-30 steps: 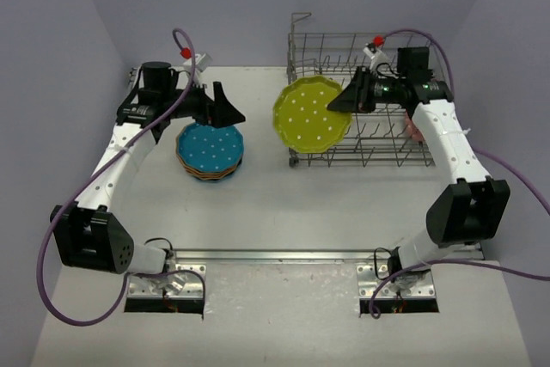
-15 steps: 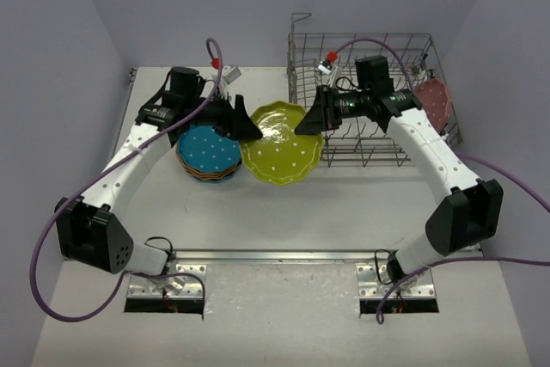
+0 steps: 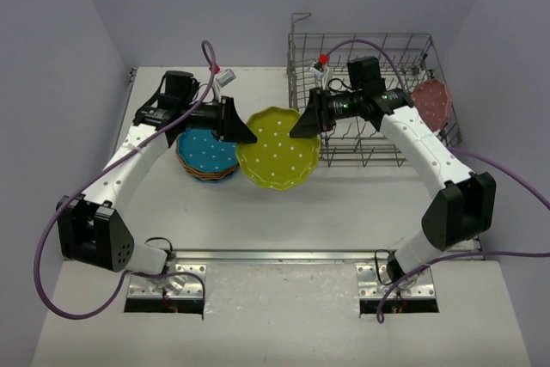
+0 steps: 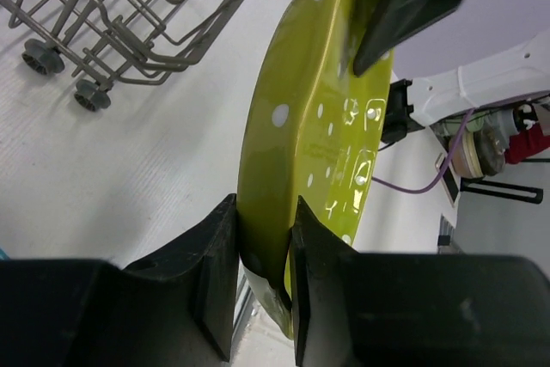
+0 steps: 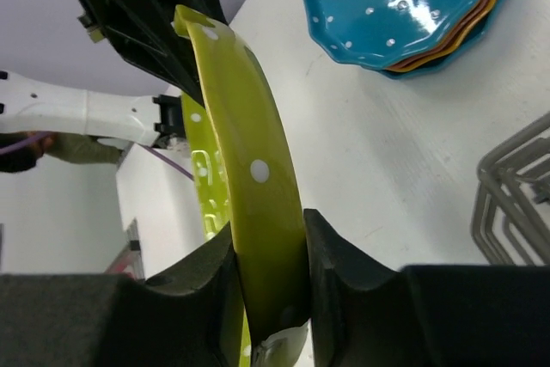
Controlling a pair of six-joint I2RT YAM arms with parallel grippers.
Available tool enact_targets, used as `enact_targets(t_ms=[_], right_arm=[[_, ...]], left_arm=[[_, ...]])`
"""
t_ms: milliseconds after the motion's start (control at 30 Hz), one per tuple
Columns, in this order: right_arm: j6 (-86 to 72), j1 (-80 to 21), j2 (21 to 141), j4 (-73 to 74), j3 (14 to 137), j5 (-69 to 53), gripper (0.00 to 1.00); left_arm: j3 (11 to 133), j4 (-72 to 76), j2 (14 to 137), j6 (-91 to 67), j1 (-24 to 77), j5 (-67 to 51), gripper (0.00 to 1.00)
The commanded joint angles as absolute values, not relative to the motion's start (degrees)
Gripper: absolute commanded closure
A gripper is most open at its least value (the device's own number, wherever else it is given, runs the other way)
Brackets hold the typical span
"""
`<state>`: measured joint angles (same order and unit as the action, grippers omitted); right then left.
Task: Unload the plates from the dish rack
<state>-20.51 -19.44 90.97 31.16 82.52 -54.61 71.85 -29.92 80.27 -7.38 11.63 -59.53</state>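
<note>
The yellow-green plate (image 3: 277, 150) hangs between the two arms, over the tabletop (image 3: 258, 212), in the gap between the stack of plates (image 3: 209, 154) and the dish rack (image 3: 369, 150). In the overhead view its dotted face is turned up towards the camera. Both wrist views show it edge-on.

The left gripper (image 4: 262, 212) has its jaws clamped on the plate's left rim, parted only by the thickness of that rim. The right gripper (image 5: 268, 247) has its jaws around the opposite rim, on the side nearest the rack, but is opening them. The plate's lower edge is clear of the tabletop.

The stack lies flat just beside the plate's left edge, a teal-blue plate (image 5: 412, 6) on top and orange edges showing beneath it. The rack stands to the right, its near left corner close behind the right gripper. A pink plate (image 3: 432, 102) stands on edge at the rack's far right end.

The held plate is round with a scalloped rim, glossy, and scattered with small white dots.
</note>
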Motion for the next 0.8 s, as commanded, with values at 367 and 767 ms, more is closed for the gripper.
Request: enact_targets(t_ms=[367,767], right_arm=[[-25.05,-19.25,88.35,29.16,86.57,-53.00,0.06],[-23.29,-16.33,85.25,31.04,86.84,-52.55,0.04]], left_arm=[[76.91,-43.58,88.23,5.10,-13.60,-63.39,1.00],[79.55,-40.79,95.34,7.22,-19.16,-44.09,1.00]])
